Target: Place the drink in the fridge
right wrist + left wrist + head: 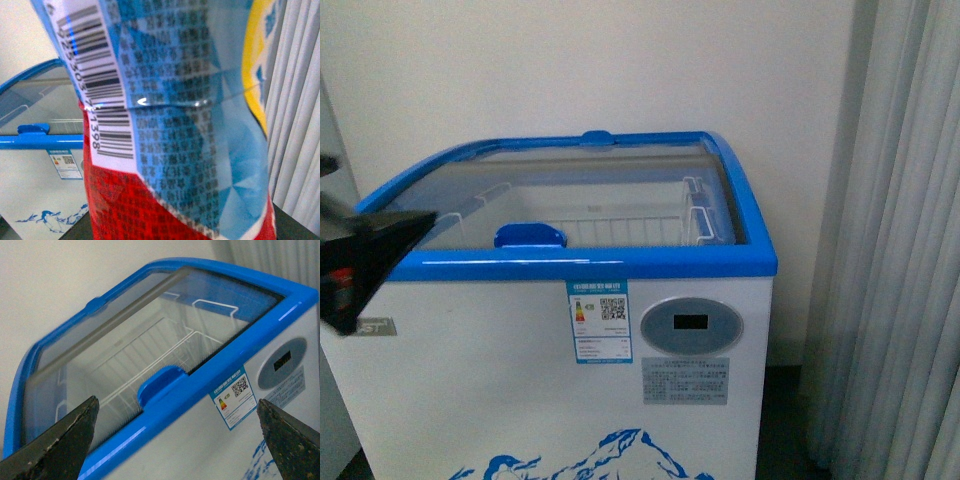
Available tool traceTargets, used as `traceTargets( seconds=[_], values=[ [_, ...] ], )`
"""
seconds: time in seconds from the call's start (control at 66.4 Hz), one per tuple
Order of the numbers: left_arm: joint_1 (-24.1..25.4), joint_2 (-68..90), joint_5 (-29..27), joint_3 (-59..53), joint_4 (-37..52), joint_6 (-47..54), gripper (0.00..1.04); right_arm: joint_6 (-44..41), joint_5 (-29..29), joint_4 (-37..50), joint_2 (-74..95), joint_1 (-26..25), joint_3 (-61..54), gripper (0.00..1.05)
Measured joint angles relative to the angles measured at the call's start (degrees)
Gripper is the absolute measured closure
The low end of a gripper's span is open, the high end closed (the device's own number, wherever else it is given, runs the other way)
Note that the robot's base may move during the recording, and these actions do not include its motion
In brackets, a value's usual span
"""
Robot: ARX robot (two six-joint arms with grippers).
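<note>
The fridge (670,400) is a white chest cooler with a blue rim and a blue mountain picture, right in front of me. Its curved glass lid (580,180) lies over the opening, with the blue handle (530,236) down at the front rim. My left gripper (175,450) is open and empty, its dark fingers (60,450) spread in front of the fridge's front rim (165,405); it shows as a dark shape at the left edge of the front view (360,260). The drink (180,130), with a light blue barcode label over red-orange, fills the right wrist view; my right gripper is shut on it, fingers hidden.
White wire baskets (620,225) sit inside under the glass. A grey curtain (900,250) hangs close to the right of the fridge. A white wall stands behind it. A grey control panel (692,325) and a label are on the front face.
</note>
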Motion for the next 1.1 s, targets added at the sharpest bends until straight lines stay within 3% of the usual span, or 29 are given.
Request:
traceTargets(
  seconds=[0.211, 0.361, 0.677, 1.099],
  values=[
    [-0.02, 13.29, 5.29, 20.04, -16.41, 28.65, 0.08, 0.02, 0.02, 0.0, 0.0, 0.0, 0.0, 0.62],
    [0.66, 19.1, 5.46, 29.4, -27.43, 37.48, 0.08, 0.02, 0.02, 0.0, 0.0, 0.0, 0.0, 0.62],
    [1.31, 28.24, 3.1, 40.79, -31.26, 41.48, 0.08, 0.02, 0.02, 0.0, 0.0, 0.0, 0.0, 0.62],
    [1.25, 46.64, 0.94, 67.78, -37.81, 42.03, 0.08, 0.0, 0.0, 0.0, 0.0, 0.0, 0.0, 0.62]
  ],
)
